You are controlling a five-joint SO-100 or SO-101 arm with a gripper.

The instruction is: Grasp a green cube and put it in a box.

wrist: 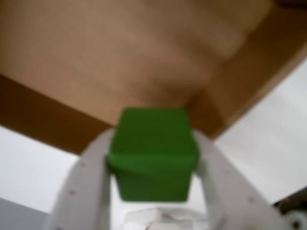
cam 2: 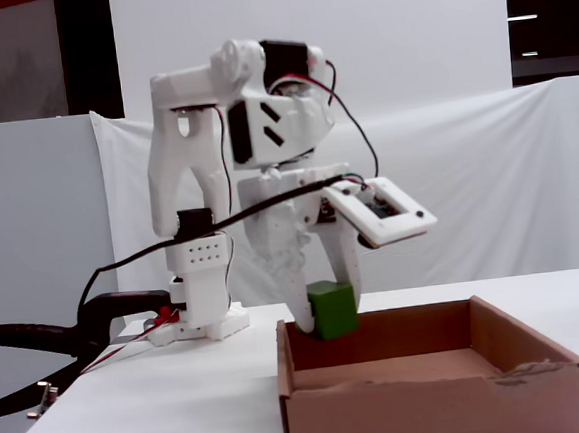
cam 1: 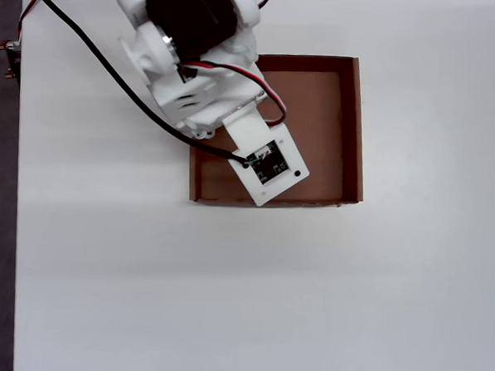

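Observation:
In the wrist view the green cube (wrist: 153, 153) sits between the two white fingers of my gripper (wrist: 153, 143), which is shut on it. Behind it lies the brown floor of the box (wrist: 120, 57), with a corner of its wall at the right. The fixed view shows the cube (cam 2: 332, 308) held in the gripper (cam 2: 323, 319) at about rim height, over the far left part of the box (cam 2: 434, 396). In the overhead view the arm and its camera mount (cam 1: 269, 166) hang over the box (cam 1: 356, 125) and hide the cube.
The box stands on a white table (cam 1: 225, 301), whose left edge (cam 1: 15, 223) shows in the overhead view. A black clamp (cam 2: 39, 342) sticks out beside the arm's base (cam 2: 203, 324). A white cloth backdrop (cam 2: 527, 178) hangs behind.

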